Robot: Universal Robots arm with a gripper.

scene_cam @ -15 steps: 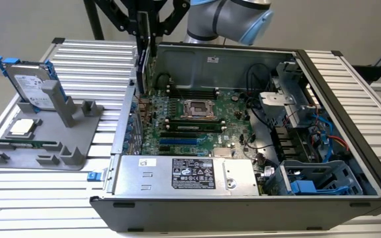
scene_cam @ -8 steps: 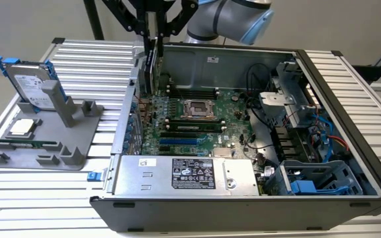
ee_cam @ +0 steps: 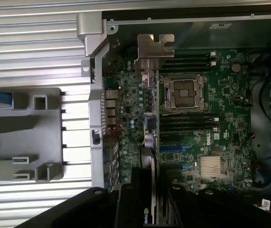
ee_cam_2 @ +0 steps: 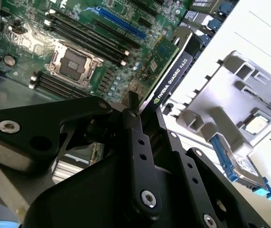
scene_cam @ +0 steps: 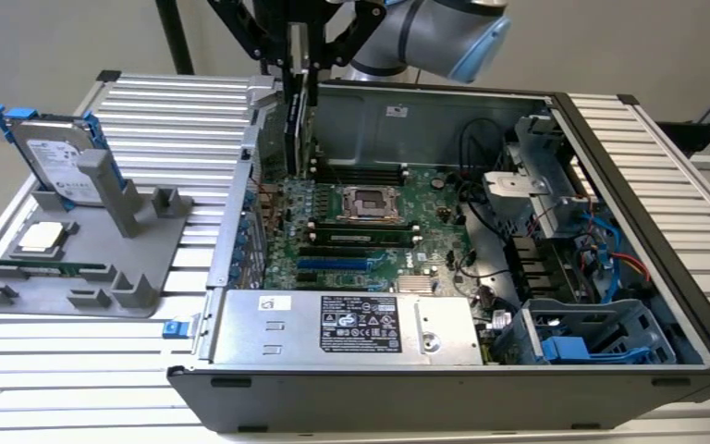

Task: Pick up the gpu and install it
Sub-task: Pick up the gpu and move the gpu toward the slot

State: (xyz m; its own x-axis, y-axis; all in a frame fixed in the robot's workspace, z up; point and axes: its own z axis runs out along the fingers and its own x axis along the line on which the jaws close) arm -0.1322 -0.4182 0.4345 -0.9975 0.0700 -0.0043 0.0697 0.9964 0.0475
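Observation:
My gripper [scene_cam: 293, 79] is shut on the gpu [scene_cam: 293, 125], which hangs edge-down over the far-left corner of the open computer case [scene_cam: 454, 388] in the exterior view, above the green motherboard [scene_cam: 368, 231]. In the second wrist view the gpu [ee_cam_2: 171, 71] shows its black cooler side and green board, clamped between the black fingers [ee_cam_2: 134, 128]. In the first wrist view the card [ee_cam: 148, 156] appears edge-on, its silver end bracket [ee_cam: 154, 47] close to the case's rear wall and above the board's slots.
On the exterior view's left, a grey holder [scene_cam: 84, 268] carries a silver hard drive [scene_cam: 59, 157], a processor chip [scene_cam: 41, 238] and a memory stick [scene_cam: 47, 270]. Inside the case sit a power supply [scene_cam: 343, 324], a blue drive cage [scene_cam: 590, 342] and cables [scene_cam: 590, 231].

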